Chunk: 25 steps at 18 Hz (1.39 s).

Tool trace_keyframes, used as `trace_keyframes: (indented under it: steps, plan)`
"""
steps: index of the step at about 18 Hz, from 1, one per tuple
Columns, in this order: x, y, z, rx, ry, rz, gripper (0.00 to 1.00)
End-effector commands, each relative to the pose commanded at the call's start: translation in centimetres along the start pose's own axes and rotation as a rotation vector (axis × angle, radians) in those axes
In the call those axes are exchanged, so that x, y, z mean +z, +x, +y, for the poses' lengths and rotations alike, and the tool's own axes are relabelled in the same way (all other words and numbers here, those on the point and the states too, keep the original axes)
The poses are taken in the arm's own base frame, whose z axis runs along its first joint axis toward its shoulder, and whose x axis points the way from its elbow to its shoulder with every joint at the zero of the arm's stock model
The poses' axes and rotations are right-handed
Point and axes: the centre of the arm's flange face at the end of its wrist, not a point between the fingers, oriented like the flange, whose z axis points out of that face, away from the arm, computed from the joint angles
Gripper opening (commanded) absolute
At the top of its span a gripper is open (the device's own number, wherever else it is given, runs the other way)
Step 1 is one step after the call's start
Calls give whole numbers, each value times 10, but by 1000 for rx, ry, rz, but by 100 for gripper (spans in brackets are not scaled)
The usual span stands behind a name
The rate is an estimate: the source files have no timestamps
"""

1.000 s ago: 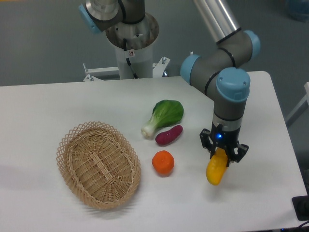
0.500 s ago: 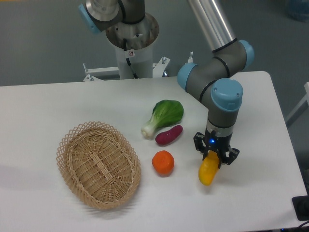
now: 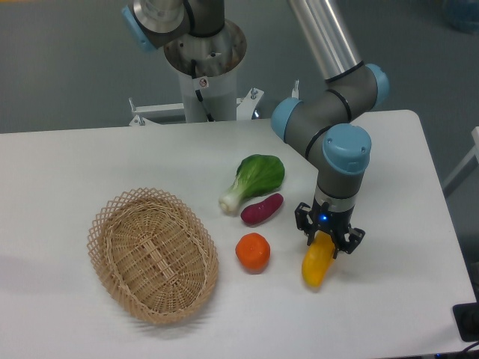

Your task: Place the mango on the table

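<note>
1. Gripper (image 3: 327, 241) points straight down over the right half of the table (image 3: 67, 161), fingers closed on the upper end of the mango (image 3: 315, 265).
2. Mango hangs tilted, lower end toward the near left. Its tip sits at or just above the tabletop; contact cannot be judged from this view.
3. Mango position: right of the orange fruit (image 3: 253, 251), near and right of the purple sweet potato (image 3: 262, 209), apart from both.
4. Bok choy (image 3: 253, 180) lies just beyond the sweet potato, leafy end toward the far right, white stem end toward the near left.
5. Wicker basket (image 3: 153, 254) sits on the left near part of the table, well apart from the mango.
6. Arm base (image 3: 203, 60) stands beyond the far table edge.
</note>
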Motion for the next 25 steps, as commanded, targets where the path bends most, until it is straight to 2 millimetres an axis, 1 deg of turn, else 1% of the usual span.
trace_keyframes:
  steps: [1,2,5,10,13,15,17,18,19,22,23,25]
  plan:
    - [-2,-1,-1,1,2,-4,98]
    - [-6,-2,-1,-3,4,-10,99]
    - [-16,-5,-4,-6,10,-27,100]
    - [-52,-22,-14,1,36,-96,100]
    - [-78,-32,-12,5,42,-129,100]
    - [-88,-35,-5,-2,31,-114,100]
    - [-97,-39,-4,29,12,-74,100]
    - [-104,-40,0,53,3,-54,100]
    - [-111,-42,8,70,-7,-33,100]
    - [-126,-47,44,152,-37,14,100]
    - [-128,-47,52,180,-41,25,100]
    - [-130,-49,60,210,-43,32,100]
